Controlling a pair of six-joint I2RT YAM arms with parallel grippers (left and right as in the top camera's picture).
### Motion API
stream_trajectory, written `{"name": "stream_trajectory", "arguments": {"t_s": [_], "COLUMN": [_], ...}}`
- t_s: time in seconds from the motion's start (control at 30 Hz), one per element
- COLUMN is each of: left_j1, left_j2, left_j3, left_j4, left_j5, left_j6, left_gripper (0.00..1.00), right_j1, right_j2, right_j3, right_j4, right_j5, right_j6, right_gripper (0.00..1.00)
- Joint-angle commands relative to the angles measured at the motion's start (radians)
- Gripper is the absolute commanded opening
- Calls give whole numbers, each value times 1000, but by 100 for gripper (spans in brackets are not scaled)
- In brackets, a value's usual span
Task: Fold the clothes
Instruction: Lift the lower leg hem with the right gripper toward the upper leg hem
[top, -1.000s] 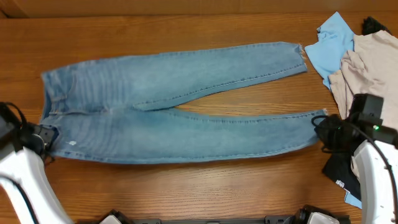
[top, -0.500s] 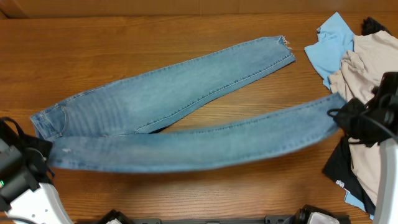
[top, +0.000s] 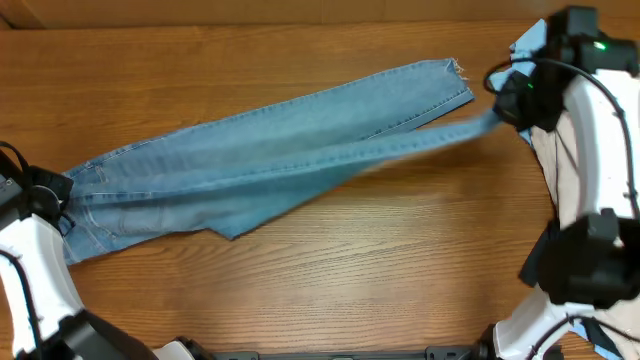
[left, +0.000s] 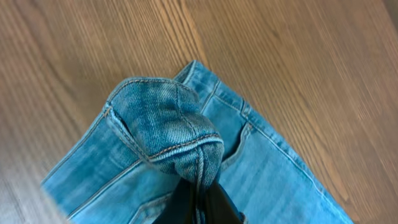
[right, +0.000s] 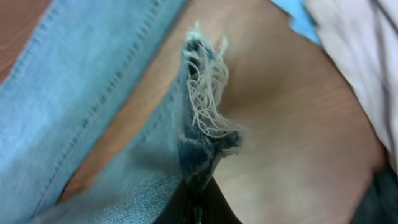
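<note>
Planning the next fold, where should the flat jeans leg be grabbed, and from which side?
Grip the jeans by the flat leg's frayed hem, from the right: that end lies free on the table, nearest the right claw holding the other hem.

Counts: 1 pair of light-blue denim jeans (top: 270, 150) with 2 legs and 2 frayed hems, 1 hem on the table (top: 458, 68) and 1 hem in the right wrist view (right: 205, 99). 2 arms and 2 grippers, 1 left gripper (top: 62, 192) and 1 right gripper (top: 503, 100). Other clothes total 3: 1 sky-blue shirt (right: 297, 17), 1 beige garment (right: 354, 56) and 1 black garment. 1 wooden table (top: 400, 260). 4 garments overall.
</note>
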Motion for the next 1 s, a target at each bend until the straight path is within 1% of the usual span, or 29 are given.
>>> {"name": "stream_trajectory", "arguments": {"t_s": [0.0,0.17,0.33,0.57,0.63,0.7,0.77,0.93,0.97], "left_j1": [13,10,-11,-16,-16,-16,-16,-16,-16], "left_j2": [43,89,133,164,164,170,179,192,193], "left_j3": [32,32,32,32,32,32,32,32,32], "left_j4": [55,125,143,192,209,225,235,238,241], "left_j5": [-31,1,-3,-14,-14,-14,-14,-43,-56], "left_j6": [11,10,10,10,10,10,9,10,10], "left_gripper": [4,4,7,5,6,9,9,9,9], "right_j1": [21,30,31,34,34,34,34,31,31], "right_j2": [37,97,156,184,185,192,202,204,204], "right_j3": [62,62,62,62,62,62,62,63,76], "right_j4": [67,180,228,336,353,368,358,249,204], "right_j5": [95,95,94,95,95,95,95,129,135], "right_j6": [-22,-21,-21,-24,-21,-21,-18,64,79], "right_gripper": [4,4,4,4,4,4,4,4,4]}}
